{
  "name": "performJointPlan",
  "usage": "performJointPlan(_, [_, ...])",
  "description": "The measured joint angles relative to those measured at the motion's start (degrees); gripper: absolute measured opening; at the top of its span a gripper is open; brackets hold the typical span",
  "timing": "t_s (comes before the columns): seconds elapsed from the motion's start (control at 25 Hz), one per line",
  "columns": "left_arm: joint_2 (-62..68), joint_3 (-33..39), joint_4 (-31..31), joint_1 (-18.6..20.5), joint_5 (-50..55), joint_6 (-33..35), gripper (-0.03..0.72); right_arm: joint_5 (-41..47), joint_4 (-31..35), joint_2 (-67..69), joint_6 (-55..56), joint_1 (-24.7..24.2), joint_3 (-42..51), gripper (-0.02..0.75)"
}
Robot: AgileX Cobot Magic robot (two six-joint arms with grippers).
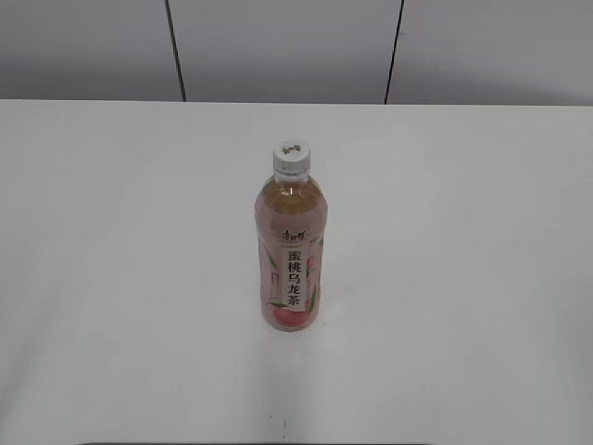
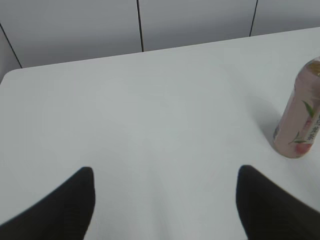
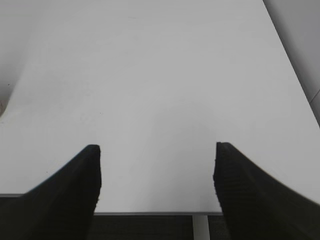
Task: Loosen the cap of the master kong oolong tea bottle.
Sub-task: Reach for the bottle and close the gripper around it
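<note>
The master kong oolong tea bottle (image 1: 290, 252) stood upright mid-tabletop (image 1: 111, 278), the cap (image 1: 291, 158) on its neck. The left claw (image 2: 165, 200) hung spread apart, well left of it; the right claw (image 3: 157, 180) gaped too, holding nothing.

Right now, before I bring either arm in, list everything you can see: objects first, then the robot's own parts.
master kong oolong tea bottle: one, clear plastic with amber-pink tea and a pink and white label, standing upright near the middle of the table; its lower part shows at the right edge of the left wrist view.
cap: one, white, ribbed side, small grey mark on top, sitting on the bottle's neck.
table: one, white, carrying the bottle.
wall: grey panels with dark seams, behind the table's far edge.
left gripper: one, black fingers, spread open, nothing between them, left of the bottle.
right gripper: one, black fingers, spread open, above the table's near edge.
</note>
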Motion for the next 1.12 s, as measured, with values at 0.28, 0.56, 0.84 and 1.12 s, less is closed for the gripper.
performJointPlan(0.28, [0.0,0.0,0.0,0.0,0.0,0.0,0.531,0.0,0.0,0.0,0.0,0.0,0.0,0.532])
performJointPlan(0.56, [0.0,0.0,0.0,0.0,0.0,0.0,0.531,0.0,0.0,0.0,0.0,0.0,0.0,0.532])
performJointPlan(0.84, [0.0,0.0,0.0,0.0,0.0,0.0,0.531,0.0,0.0,0.0,0.0,0.0,0.0,0.532])
performJointPlan(1.12, [0.0,0.0,-0.11,0.0,0.0,0.0,0.531,0.0,0.0,0.0,0.0,0.0,0.0,0.532])
